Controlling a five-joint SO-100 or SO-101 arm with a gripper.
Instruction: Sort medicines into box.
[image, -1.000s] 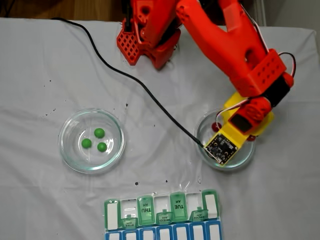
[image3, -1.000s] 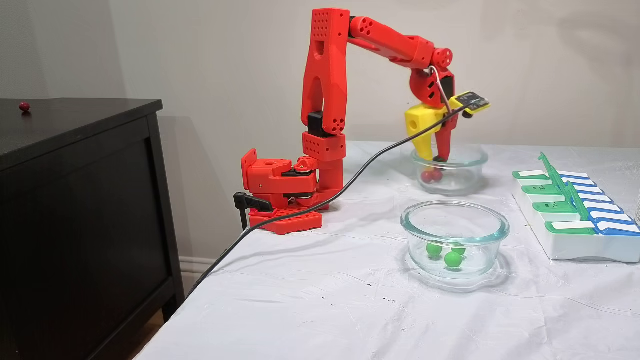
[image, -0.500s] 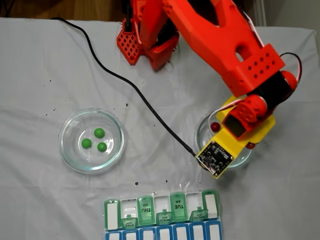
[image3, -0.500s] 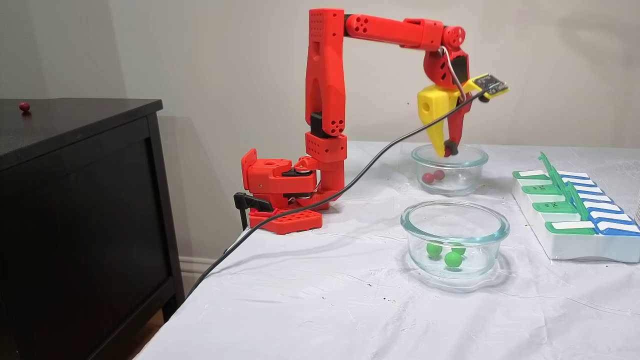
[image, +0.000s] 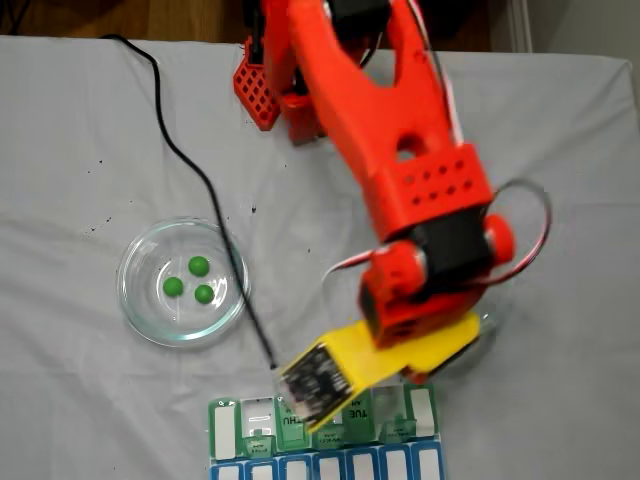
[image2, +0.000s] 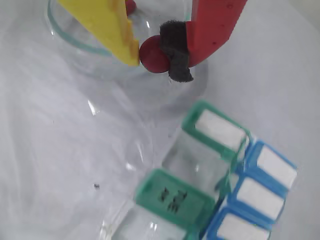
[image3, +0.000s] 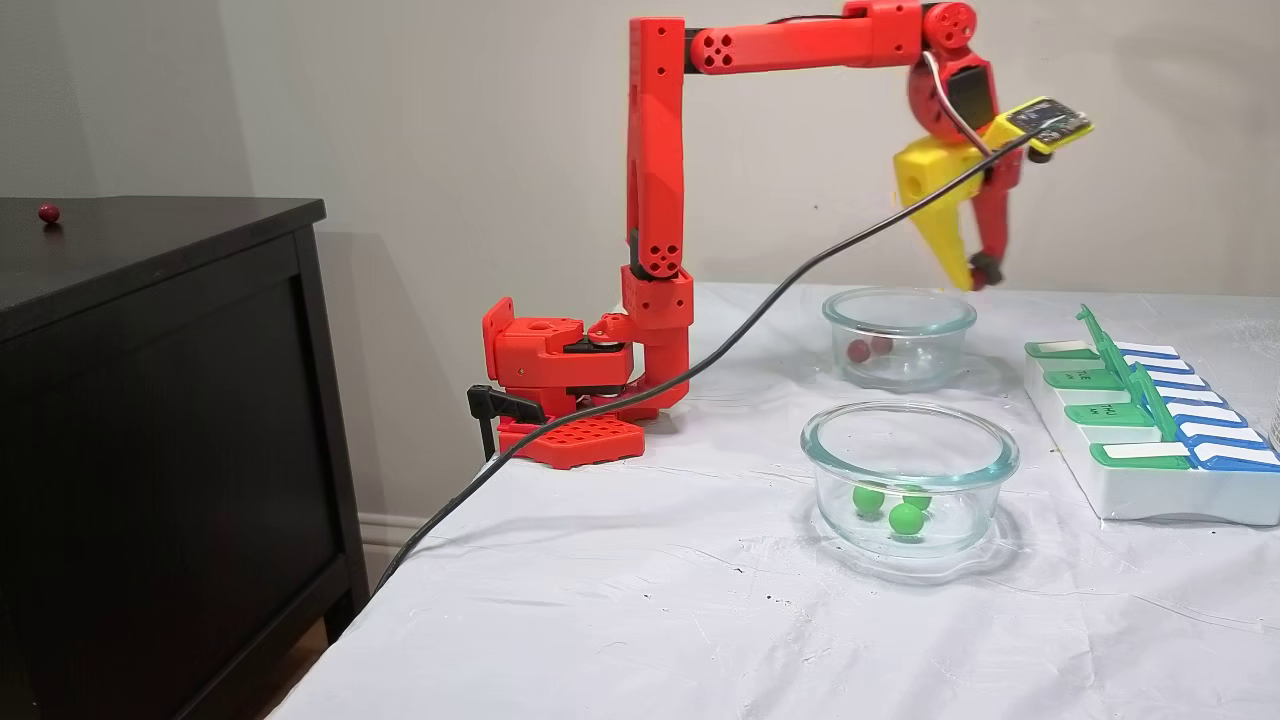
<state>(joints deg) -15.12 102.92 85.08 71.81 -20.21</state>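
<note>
Cable (image3: 700, 365) trails from my wrist across the white cloth (image3: 650, 600) and off the table's near-left edge, passing over the near glass dish's rim in the top view. My gripper (image2: 150, 54) is clamped on one dark red pill (image2: 151, 55), pinched between the yellow finger (image2: 107, 22) and the red finger's dark pad (image2: 175, 50), raised above the far dish (image3: 898, 335), where two red pills (image3: 868, 348) lie. Three green pills (image3: 890, 505) sit in the near dish (image3: 908, 480). In the side fixed view, the pill box (image3: 1150, 440) lies to the right near the table edge, several green lids standing open, open cloth between it and the dishes.
</note>
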